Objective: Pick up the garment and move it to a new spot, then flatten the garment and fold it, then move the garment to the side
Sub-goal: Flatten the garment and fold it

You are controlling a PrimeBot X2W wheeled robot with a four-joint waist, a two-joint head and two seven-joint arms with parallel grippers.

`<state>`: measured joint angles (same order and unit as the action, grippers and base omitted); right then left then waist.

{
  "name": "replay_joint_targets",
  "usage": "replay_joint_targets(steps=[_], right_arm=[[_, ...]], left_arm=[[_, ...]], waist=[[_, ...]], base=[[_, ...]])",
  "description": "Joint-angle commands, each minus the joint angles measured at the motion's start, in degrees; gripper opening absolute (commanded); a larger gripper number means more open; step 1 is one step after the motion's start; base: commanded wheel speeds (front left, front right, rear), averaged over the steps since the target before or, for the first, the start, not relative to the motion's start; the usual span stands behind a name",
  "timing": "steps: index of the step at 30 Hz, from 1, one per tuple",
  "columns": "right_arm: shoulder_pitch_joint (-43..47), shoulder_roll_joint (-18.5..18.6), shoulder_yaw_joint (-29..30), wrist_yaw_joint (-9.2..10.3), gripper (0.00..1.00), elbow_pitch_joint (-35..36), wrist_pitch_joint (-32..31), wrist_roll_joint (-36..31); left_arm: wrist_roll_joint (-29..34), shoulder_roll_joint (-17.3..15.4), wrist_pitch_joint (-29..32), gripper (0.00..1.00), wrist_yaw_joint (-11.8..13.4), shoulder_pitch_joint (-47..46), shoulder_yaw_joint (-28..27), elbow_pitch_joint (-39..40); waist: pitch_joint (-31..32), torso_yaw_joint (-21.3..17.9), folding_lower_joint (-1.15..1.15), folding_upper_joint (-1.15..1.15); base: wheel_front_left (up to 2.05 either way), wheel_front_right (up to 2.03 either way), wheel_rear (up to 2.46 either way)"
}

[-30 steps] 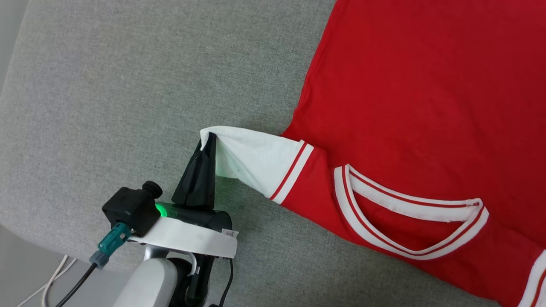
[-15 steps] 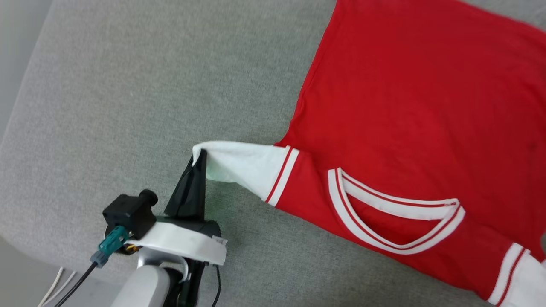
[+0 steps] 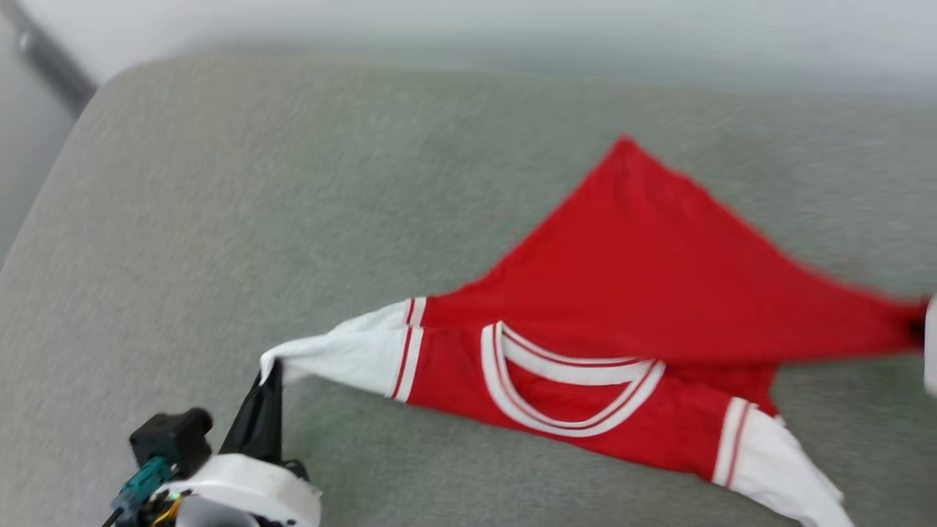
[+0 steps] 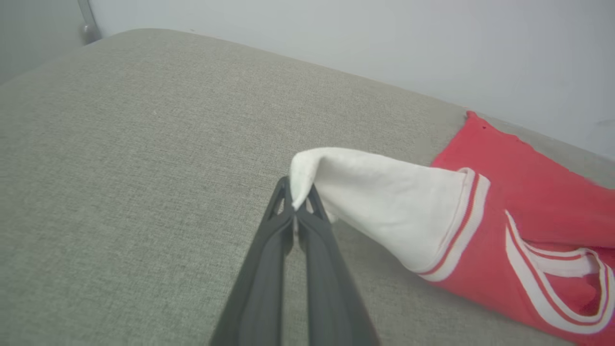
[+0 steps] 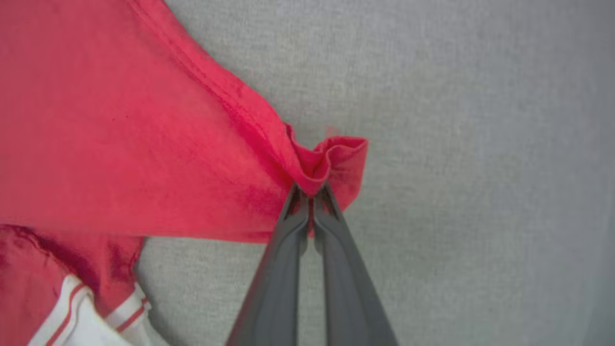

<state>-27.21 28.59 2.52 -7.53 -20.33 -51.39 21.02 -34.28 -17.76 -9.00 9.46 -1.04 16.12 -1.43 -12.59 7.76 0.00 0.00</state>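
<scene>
Looks like the pick-up-and-move step: left fingers (image 4: 264, 278) clamped on the white sleeve tip (image 4: 307, 168) at 8 o'clock of the red jersey (image 3: 644, 278), right fingers (image 5: 281, 278) pinching its hem corner (image 5: 336, 154) around 3 (blurry head view, so roughly), jersey mostly on the grey cushion (image 3: 219, 219), next up, open the right fingers to let go of the hem while the left keep hold.

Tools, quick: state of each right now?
Left tool: shut on the garment, pinching its white sleeve tip.
Right tool: shut on the garment, pinching a red hem corner.
</scene>
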Motion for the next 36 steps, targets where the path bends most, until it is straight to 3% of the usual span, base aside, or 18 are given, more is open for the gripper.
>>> replay_joint_targets(steps=[1,5,11,12,13,14,18,21,25,28,32,36], right_arm=[[5.27,-0.67,1.05,0.07,0.0,2.51,-0.74,1.12],[17.71,-2.41,2.92,0.07,0.0,8.46,-1.65,1.7],[31.48,-9.41,5.52,0.06,0.0,12.0,-2.69,1.56],[32.44,-10.42,5.86,0.06,0.15,12.09,-2.14,1.14],[33.07,-11.56,6.02,0.06,0.87,12.09,-1.6,1.41],[33.16,-12.77,6.37,0.06,1.0,12.45,-0.24,1.71],[31.36,-13.9,6.6,0.06,1.0,14.13,7.4,0.23],[29.0,-12.97,6.68,0.06,1.0,15.01,17.09,-1.6],[23.99,-14.67,7.24,0.06,1.0,13.08,30.85,-1.41],[19.57,-15.23,5.73,0.06,1.0,9.49,36.36,-0.31],[12.4,-14.41,2.22,0.05,1.0,4.37,36.42,1.45],[5.58,-12.7,-1.49,0.05,1.0,-0.81,25.69,4.3]], left_arm=[[-0.35,-0.82,0.35,0.0,0.82,1.59,-0.78,0.33],[-0.84,-1.52,1.24,0.0,1.93,4.06,-1.4,0.79],[-1.65,-2.23,2.53,0.0,2.71,6.31,-1.79,1.66],[-1.63,-2.37,2.64,0.0,2.77,6.49,-1.81,1.78],[-1.65,-2.41,2.77,0.0,2.94,6.6,-1.79,1.96],[-1.72,-2.48,2.98,0.0,3.08,6.64,-1.82,2.16],[-1.47,-2.8,3.64,0.0,3.45,6.29,-1.59,3.03],[-1.14,-2.94,4.14,0.0,3.57,5.62,-1.18,3.72],[-0.66,-3.0,4.66,0.0,3.63,4.58,-0.6,4.76],[-0.3,-2.8,4.79,0.0,3.69,3.4,-0.17,5.58],[0.35,-2.25,4.6,0.0,3.14,1.12,1.02,6.62],[1.01,-1.42,4.22,0.0,2.12,-2.23,2.37,6.64]], waist=[[5.27,-5.14,0.0,0.0],[7.85,-7.5,0.0,0.0],[9.31,-9.92,0.0,0.0],[9.26,-10.26,0.0,0.0],[9.17,-10.55,0.0,0.0],[9.07,-10.86,0.0,0.0],[8.55,-11.44,0.0,0.0],[8.1,-11.3,0.0,0.0],[6.83,-10.32,0.0,0.0],[5.37,-9.38,0.0,0.0],[2.05,-7.43,0.0,0.0],[-1.55,-4.87,0.0,0.0]], base=[[0.0,0.0,0.0],[0.0,0.0,0.0],[0.0,0.0,0.0],[0.0,0.0,0.0],[0.0,0.0,0.0],[0.0,0.0,0.0],[0.0,0.0,0.0],[0.0,0.0,0.0],[0.0,0.0,0.0],[0.0,0.0,0.0],[0.0,0.0,0.0],[0.0,0.0,0.0]])
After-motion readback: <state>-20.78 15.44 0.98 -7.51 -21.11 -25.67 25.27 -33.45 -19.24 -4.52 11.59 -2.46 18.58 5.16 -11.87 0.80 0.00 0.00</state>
